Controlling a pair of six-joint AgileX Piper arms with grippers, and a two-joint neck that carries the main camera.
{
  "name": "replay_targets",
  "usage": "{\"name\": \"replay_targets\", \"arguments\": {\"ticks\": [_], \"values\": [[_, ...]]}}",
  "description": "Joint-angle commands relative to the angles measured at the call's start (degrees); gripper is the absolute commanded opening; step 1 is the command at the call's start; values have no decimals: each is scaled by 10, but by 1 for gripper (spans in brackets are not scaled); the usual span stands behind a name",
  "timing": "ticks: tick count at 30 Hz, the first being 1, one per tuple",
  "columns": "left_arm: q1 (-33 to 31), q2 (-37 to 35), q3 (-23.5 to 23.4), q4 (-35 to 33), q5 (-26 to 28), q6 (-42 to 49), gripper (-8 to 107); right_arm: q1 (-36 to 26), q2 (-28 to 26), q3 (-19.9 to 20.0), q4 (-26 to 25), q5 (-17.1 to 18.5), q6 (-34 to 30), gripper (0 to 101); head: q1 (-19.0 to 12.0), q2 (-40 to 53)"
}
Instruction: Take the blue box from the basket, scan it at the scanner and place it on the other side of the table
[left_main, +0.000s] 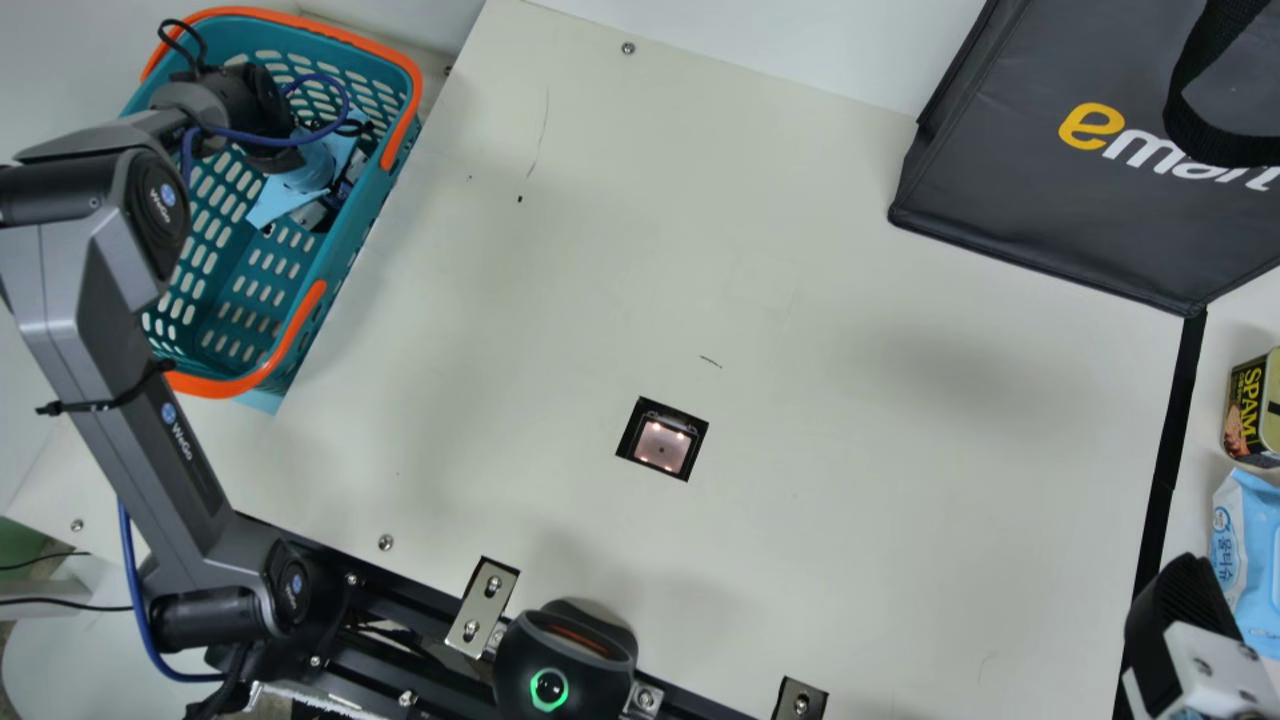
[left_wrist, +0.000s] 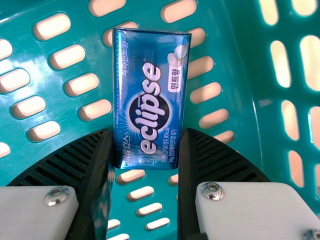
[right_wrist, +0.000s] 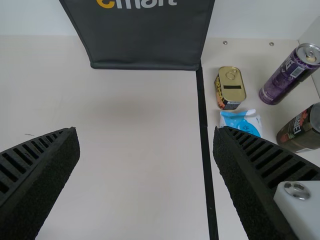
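My left gripper (left_main: 308, 165) is down inside the teal basket (left_main: 395, 200), its fingertips hidden there. In the left wrist view the blue box (left_wrist: 150, 95) has its lower end between the two ribbed fingers of my left gripper (left_wrist: 146, 150), which touch it on both sides; perforated basket wall shows behind it. The scanner (left_main: 661, 440), a square window with small lights, is set into the middle of the table. Over the table's right part is my right gripper (left_main: 1180, 610); from its own wrist, the right gripper (right_wrist: 146, 142) stands wide open around nothing.
A dark bag (left_main: 1050, 200) stands at the back right. Beyond the black strip (right_wrist: 204, 125) are a square can (right_wrist: 230, 89), a blue-white packet (right_wrist: 240, 121), a purple can (right_wrist: 287, 77) and a dark jar (right_wrist: 300, 131). A rounded black device (left_main: 565, 660) sits at the front edge.
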Motion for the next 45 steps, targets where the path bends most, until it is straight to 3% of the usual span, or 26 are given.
{"name": "replay_targets", "arguments": {"ticks": [1,16,31,45], "values": [[0,-5,5,-1,-1,3,-8,0,0,0,0,0,0,95,-17,2],[-1,-78,76,26,0,1,-8,0,0,0,0,0,0,95,-17,2],[4,-120,96,42,26,-2,-8,0,0,0,0,1,0,95,-17,2],[9,-229,137,43,57,12,-8,0,0,0,0,1,0,95,-17,2]]}}
